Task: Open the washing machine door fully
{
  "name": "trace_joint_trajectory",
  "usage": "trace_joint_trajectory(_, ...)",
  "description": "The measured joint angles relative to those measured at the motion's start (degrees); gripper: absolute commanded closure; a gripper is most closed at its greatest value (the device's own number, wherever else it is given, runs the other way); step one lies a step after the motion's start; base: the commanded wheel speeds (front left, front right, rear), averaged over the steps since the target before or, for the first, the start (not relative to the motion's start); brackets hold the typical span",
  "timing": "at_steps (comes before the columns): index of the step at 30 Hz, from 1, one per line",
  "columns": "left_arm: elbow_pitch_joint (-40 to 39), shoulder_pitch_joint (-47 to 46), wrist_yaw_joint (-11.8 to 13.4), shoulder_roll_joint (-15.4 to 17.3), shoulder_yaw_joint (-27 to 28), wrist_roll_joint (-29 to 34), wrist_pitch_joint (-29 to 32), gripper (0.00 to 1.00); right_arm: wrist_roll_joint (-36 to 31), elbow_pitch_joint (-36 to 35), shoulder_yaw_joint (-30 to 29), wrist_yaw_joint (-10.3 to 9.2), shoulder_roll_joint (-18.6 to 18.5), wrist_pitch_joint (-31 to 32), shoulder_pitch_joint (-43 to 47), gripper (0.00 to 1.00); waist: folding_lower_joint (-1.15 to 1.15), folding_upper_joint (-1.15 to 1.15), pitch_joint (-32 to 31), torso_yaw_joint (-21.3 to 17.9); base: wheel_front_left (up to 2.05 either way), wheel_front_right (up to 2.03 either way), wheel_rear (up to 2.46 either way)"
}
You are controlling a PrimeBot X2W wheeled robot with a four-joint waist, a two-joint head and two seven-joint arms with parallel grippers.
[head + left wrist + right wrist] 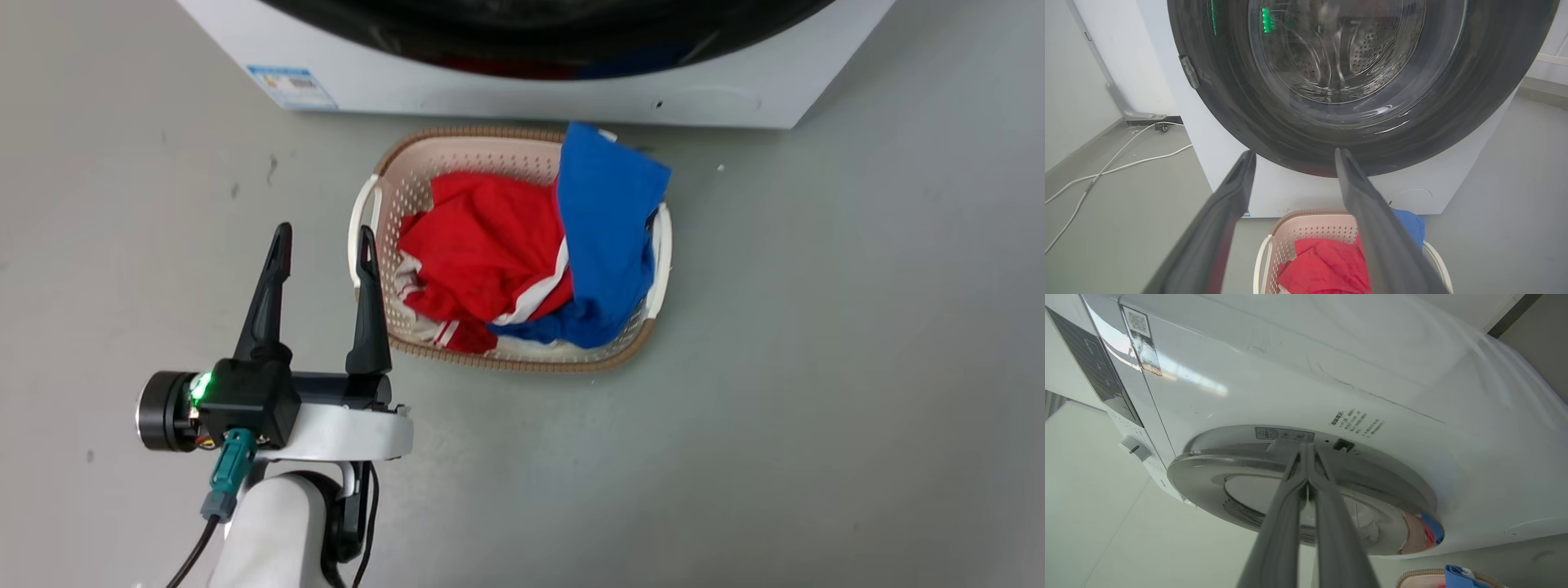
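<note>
The door [1290,134] fronts the white washer [1224,171], its black ring just above the basket [363,204] of red and blue clothes. The right gripper [1306,447], fingers pressed together, touches the door's rim. The left gripper [325,237] hovers beside the basket, fingers spread.

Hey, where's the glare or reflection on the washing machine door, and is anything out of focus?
Left wrist view: green glints on the glossy black round washing machine door, left gripper blurred up close. Right wrist view: bright glare streak on the white washer front, right gripper soft. Head view: even light, sharp.
</note>
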Motion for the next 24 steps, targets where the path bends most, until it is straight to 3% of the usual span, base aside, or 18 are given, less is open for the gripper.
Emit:
trace_joint_trajectory(13, -0.5, -2.8, 1.0, 0.0, -2.0, -1.3, 0.0, 0.0, -7.8, 8.1, 8.3, 0.0, -3.6, 5.8, -17.7, 1.0, 0.0, 0.0, 6.9, 3.1, 0.0, 0.0, 0.0)
trace_joint_trajectory(24, -0.7, -4.2, 2.0, 0.0, -3.0, -2.4, 0.0, 0.0, -12.3, 12.3, 11.9, -0.01, -2.6, 9.5, -26.4, 1.0, 0.0, 0.0, 10.4, 5.7, 0.0, 0.0, 0.0)
